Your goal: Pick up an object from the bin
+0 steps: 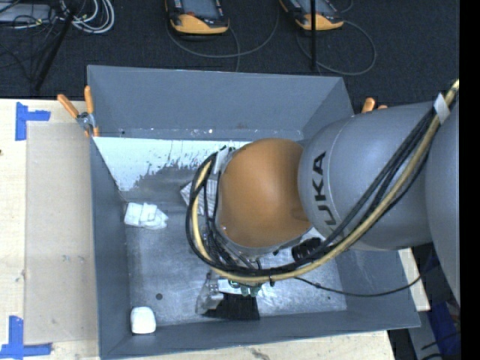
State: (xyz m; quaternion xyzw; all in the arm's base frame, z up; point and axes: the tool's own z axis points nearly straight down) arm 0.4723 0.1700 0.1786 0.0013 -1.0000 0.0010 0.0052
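The end effector (225, 295) hangs at bottom centre, seemingly over a flat black object (236, 310); whether it's apart or together, I cannot tell.

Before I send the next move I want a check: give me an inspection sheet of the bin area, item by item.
Surface: grey bin floor, scuffed, with white streaks towards the far wall.
Job's things: black flat thing by the near wall; crumpled white wad at left; white block in the near-left corner.
Clutter: pale scrap, half hidden behind the arm's cables.
Gripper: gripper low over the black flat thing; contact cannot be told.
Cables: black and yellow cables loop round the orange wrist cover.
Surroundings: two orange-and-black devices and loose cords on the dark floor beyond.
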